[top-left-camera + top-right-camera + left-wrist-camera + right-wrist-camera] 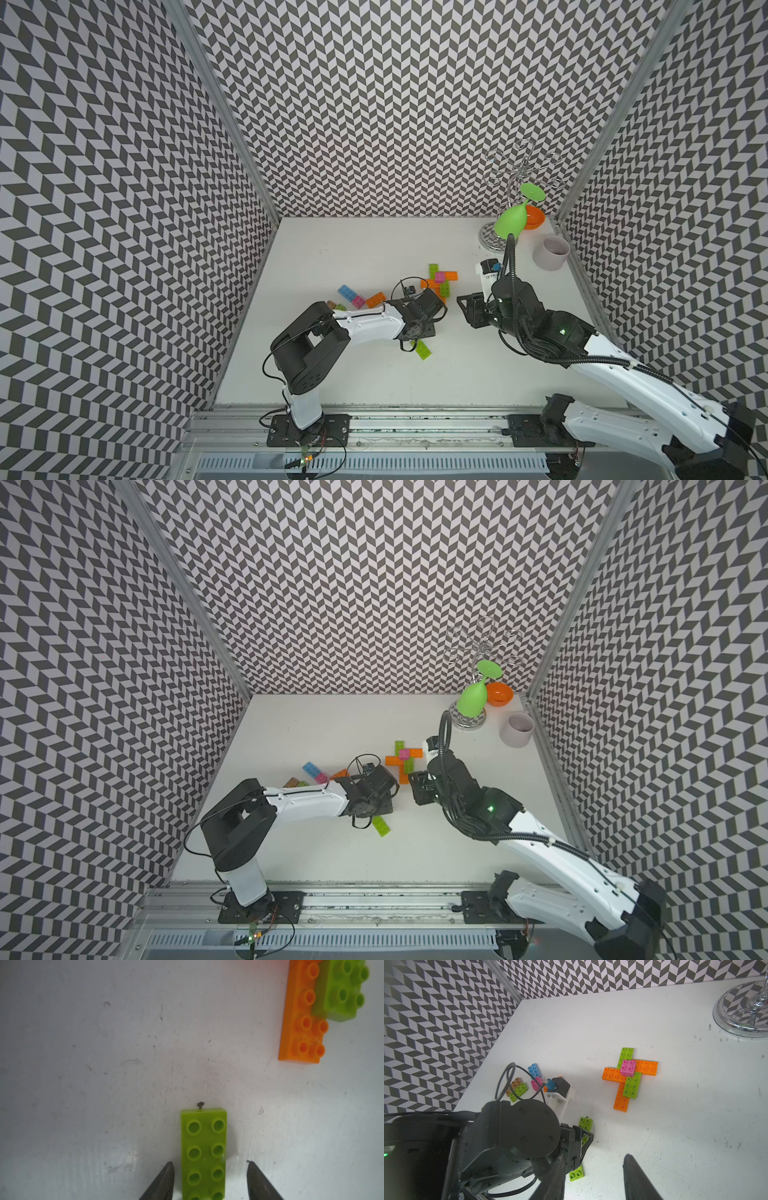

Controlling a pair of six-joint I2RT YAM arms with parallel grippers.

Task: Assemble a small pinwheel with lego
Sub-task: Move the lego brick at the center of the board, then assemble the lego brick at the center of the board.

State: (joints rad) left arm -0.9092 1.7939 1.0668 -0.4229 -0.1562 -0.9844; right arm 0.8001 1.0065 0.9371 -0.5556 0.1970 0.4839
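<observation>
On the matte, scuffed white counter (353,257), a flat pinwheel cross (629,1076) of glossy studded plastic. Oblong orange and lime green bricks overlapping as arms, capped at the centre by a pink square (628,1067) with four round studs. Seen in both top views near the middle of the counter, just ahead of the right tool.

Nearer the robot, flat and studs up, a loose lime green brick (203,1153): oblong, with two rows of ring-topped studs. Straddled by the left tool (209,1163), its dark tapered fingers apart, one along each long side. Bare counter showing between the brick and one finger, so not clamped.

Right tool (593,1158) empty, its two black wedge-shaped fingers spread with only counter between them, near the cross.

Toward the left wall, a small heap of spare bricks: a blue brick (534,1070), a pink brick (536,1082), a brown brick (515,1082) touching a short lime piece (520,1088), and an orange brick (375,299).

In the far right corner, a chrome stand (737,1022) with a mirrored round base and a smooth green plastic goblet (509,222) at the stand. Beside them, an orange bowl (534,218) and a plain lilac-grey cylindrical cup (550,252).
</observation>
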